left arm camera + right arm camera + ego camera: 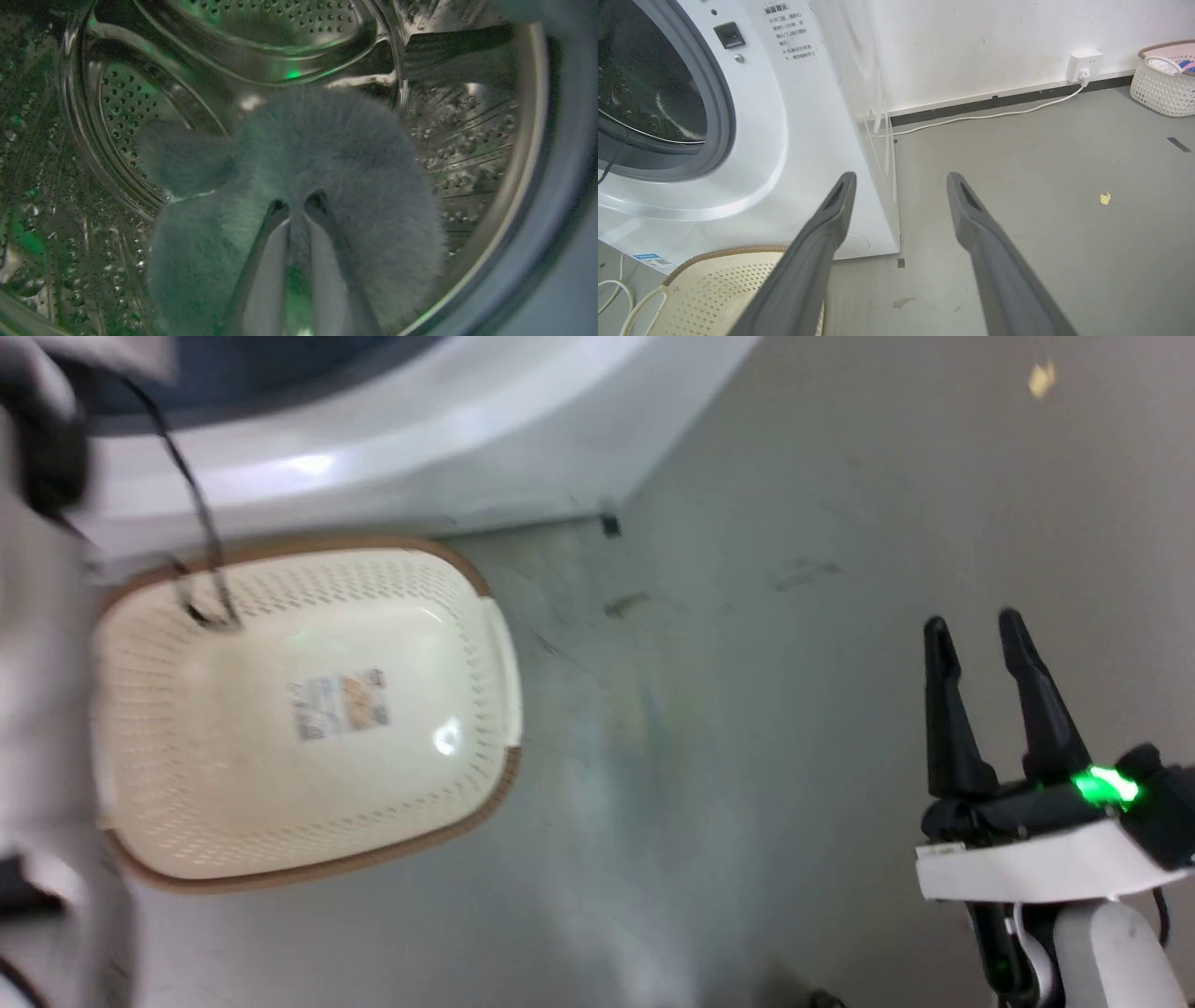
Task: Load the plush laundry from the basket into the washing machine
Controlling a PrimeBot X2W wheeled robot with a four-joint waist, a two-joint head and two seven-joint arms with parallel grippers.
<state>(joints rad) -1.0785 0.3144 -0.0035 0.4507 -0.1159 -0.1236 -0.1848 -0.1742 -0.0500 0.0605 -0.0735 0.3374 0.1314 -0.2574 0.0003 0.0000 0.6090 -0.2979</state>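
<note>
The plush laundry [327, 154], a fluffy dark mass with a stubby limb at its left, hangs inside the washing machine's steel drum [261, 28]. My left gripper [297, 205] is shut on it, fingertips buried in the fur. The grey rubber ring [556, 186] curves down the right of that view. The cream basket [233, 784] lies on the floor before the washing machine [448, 439], with its floor label bare and nothing inside. My right gripper [974, 622] stands open over the floor to the right, holding nothing. In the right wrist view the right gripper [900, 177] points past the washing machine [794, 140] and the basket [719, 289].
My pale left forearm [37, 709] is blurred along the head view's left edge, with a black cable [201, 523] crossing the basket rim. A second white basket [1162, 88] stands at the far wall beside a socket [1083, 65] and white cord. Grey floor [1041, 210] stretches right of the washer.
</note>
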